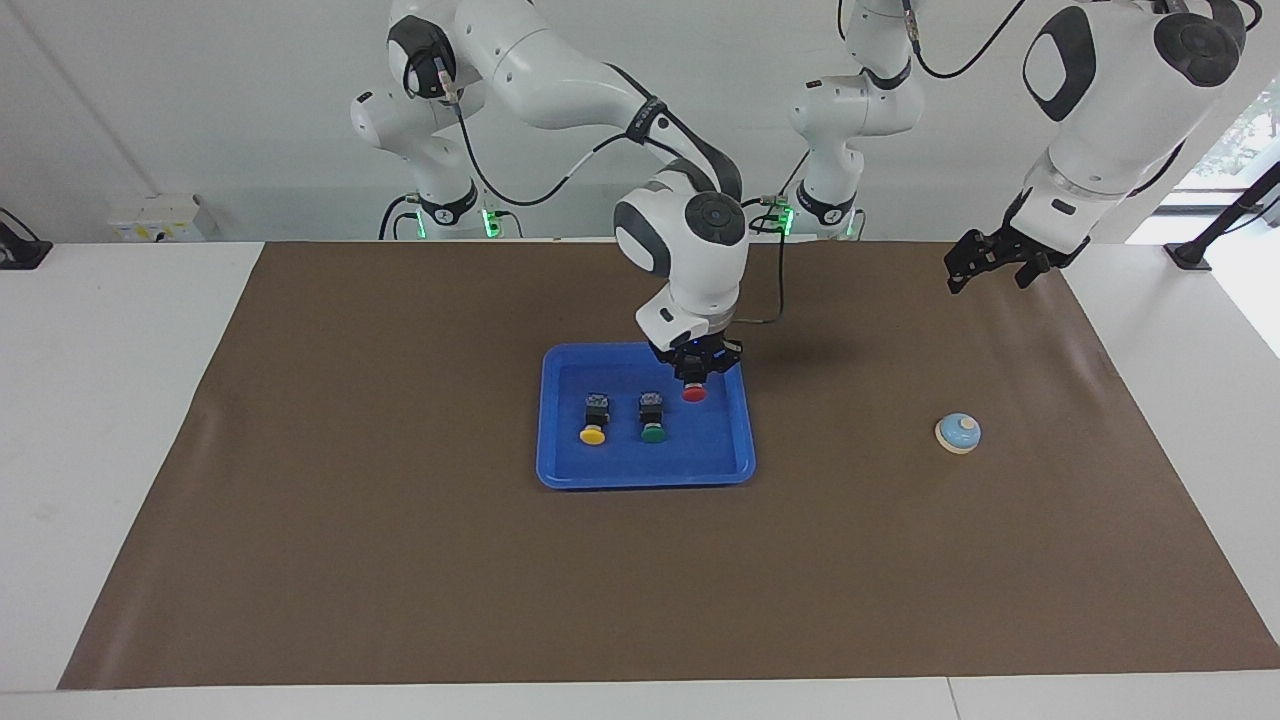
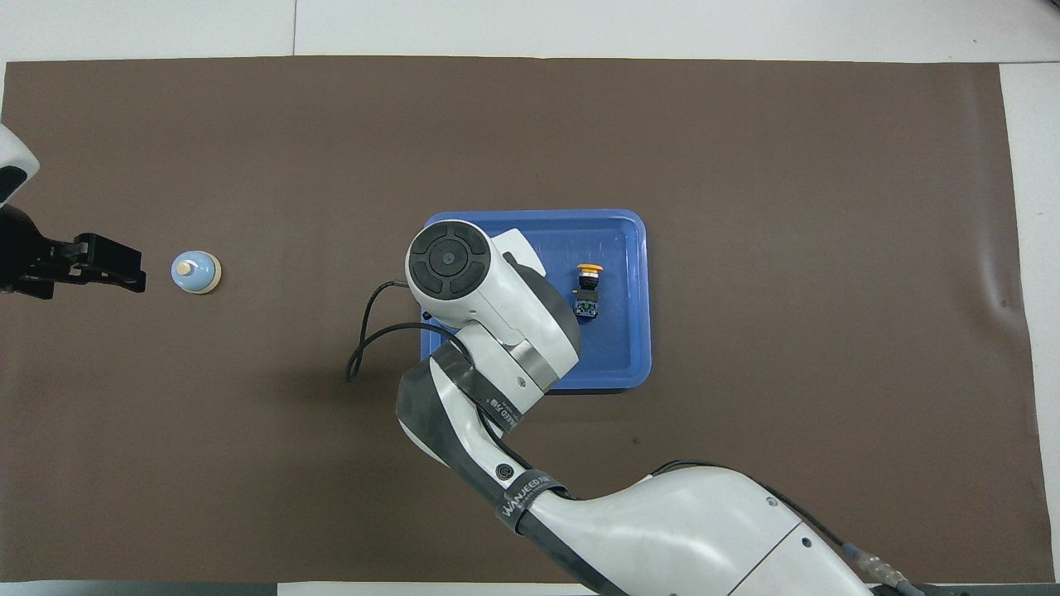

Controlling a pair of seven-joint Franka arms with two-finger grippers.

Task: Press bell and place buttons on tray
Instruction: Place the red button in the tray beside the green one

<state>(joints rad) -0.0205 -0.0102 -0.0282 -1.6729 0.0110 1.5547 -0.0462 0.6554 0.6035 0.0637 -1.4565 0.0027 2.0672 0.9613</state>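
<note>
The blue tray (image 1: 745,440) (image 2: 629,228) lies mid-mat. In it rest a yellow button (image 1: 592,420) (image 2: 589,285) and a green button (image 1: 652,418), side by side. My right gripper (image 1: 693,380) hangs low over the tray's end toward the left arm, shut on the red button (image 1: 693,394), whose cap points down. In the overhead view the right arm's wrist hides that gripper, the red button and the green one. The light blue bell (image 1: 958,433) (image 2: 195,272) stands on the mat toward the left arm's end. My left gripper (image 1: 988,278) (image 2: 124,266) waits open in the air over the mat near its own base.
A brown mat (image 1: 400,560) covers most of the white table (image 1: 110,400). A black cable (image 2: 373,348) loops off the right arm's wrist beside the tray.
</note>
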